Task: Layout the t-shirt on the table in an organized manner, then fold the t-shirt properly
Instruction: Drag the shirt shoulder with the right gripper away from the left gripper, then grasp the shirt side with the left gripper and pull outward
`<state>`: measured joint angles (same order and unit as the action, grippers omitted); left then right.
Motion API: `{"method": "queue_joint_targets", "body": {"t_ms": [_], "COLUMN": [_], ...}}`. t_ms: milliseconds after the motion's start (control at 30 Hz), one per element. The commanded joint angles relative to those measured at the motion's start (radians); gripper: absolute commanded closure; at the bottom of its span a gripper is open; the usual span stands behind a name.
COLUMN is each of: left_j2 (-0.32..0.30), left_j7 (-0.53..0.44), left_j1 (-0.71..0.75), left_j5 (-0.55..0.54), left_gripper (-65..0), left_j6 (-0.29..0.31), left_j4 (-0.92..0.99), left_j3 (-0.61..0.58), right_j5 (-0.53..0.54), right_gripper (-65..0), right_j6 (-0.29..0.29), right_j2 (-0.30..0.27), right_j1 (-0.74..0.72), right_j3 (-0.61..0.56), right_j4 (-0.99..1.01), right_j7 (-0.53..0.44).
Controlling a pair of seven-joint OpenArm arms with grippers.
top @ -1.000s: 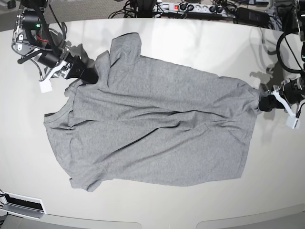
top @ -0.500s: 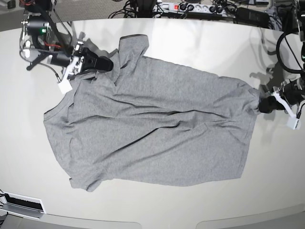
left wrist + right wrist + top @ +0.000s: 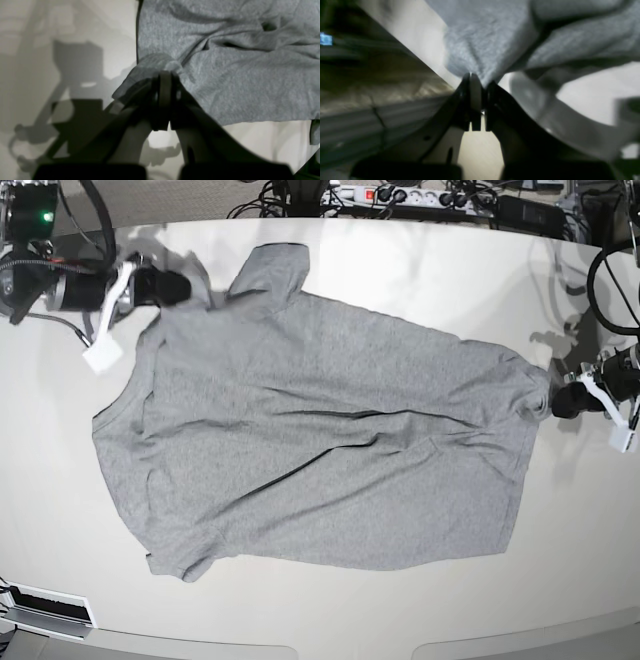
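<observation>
From my remote seat, the lower edge of the base view shows bare worktop (image 3: 330,620), and just above it the t-shirt (image 3: 320,430) lies spread across the middle, plain grey side up, collar toward the left of the frame and hem toward the right. The lower sleeve, at lower left, lies flat but skewed. Long creases run across the chest from left to right.

At the right edge of the base view my left gripper (image 3: 560,402) has its jaws clamped on the upper hem corner; the left wrist view confirms cloth bunched over the closed tips. That grip is where it was a second ago.

The change is at upper left. A second ago my right gripper (image 3: 178,286) sat with jaws wide at the shoulder near the upper sleeve; now the jaws are pinched together on a gather of fabric, as the right wrist view shows, and the arm has drawn back toward the upper left corner. The upper sleeve has swung upward with it and the shoulder line looks straighter.

I judge this to be the layout stage, with the shirt being tensioned between two corners; folding has not begun.
</observation>
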<state>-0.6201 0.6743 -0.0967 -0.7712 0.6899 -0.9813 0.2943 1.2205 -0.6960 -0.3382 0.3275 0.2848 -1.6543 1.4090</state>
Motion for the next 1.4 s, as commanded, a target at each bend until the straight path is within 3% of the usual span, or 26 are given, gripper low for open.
{"method": "queue_joint_targets", "body": {"t_ms": [0, 233, 333, 467, 567, 733, 867, 933, 1067, 1367], "left_j2": [-0.029, -0.048, -0.051, -0.05, -0.05, -0.05, -0.046, -0.04, -0.027, 0.054], "left_j7": [-0.019, -0.019, -0.018, -0.019, 0.005, 0.142, 0.187, 0.237, 0.29, 0.166], "left_j1": [-0.015, -0.014, -0.014, -0.015, -0.014, 0.006, 0.081, 0.119, 0.207, 0.262], "left_j5": [-0.021, -0.029, -0.031, -0.032, -0.039, -0.134, -0.243, -0.271, -0.297, -0.219], "left_gripper": [0.0, 0.0, 0.0, 0.0, 0.0, 0.0, 0.0, -7.4, -32.8, -34.7], "left_j6": [0.008, 0.008, 0.008, 0.008, 0.008, 0.008, -0.002, -0.001, 0.008, 0.008], "left_j4": [-0.014, -0.014, -0.014, -0.014, -0.014, -0.014, -0.014, -0.014, -0.014, -0.013], "left_j3": [0.008, 0.01, 0.01, 0.01, 0.01, 0.019, 0.131, 0.226, 0.351, 0.316], "right_j5": [0.001, -0.314, -0.393, -0.373, -0.333, -0.301, -0.301, -0.301, -0.3, -0.249], "right_gripper": [0.0, 0.0, 0.0, 0.0, 0.0, 0.0, 0.0, 0.0, 0.0, 0.0], "right_j6": [-0.002, -0.002, 0.026, 0.064, 0.04, 0.004, -0.002, -0.002, -0.002, -0.002], "right_j2": [-0.015, -0.05, -0.084, -0.094, -0.086, -0.085, -0.086, -0.086, -0.086, -0.085], "right_j1": [0.0, 0.029, 0.026, 0.024, 0.025, 0.025, 0.024, 0.024, 0.024, 0.025], "right_j3": [0.005, 0.012, 0.035, 0.056, 0.055, 0.055, 0.055, 0.055, 0.055, 0.055], "right_j4": [-0.034, -0.05, -0.05, -0.05, -0.05, -0.05, -0.05, -0.05, -0.05, -0.05], "right_j7": [-0.013, -0.014, -0.106, -0.145, -0.145, -0.145, -0.145, -0.145, -0.148, -0.16]}}
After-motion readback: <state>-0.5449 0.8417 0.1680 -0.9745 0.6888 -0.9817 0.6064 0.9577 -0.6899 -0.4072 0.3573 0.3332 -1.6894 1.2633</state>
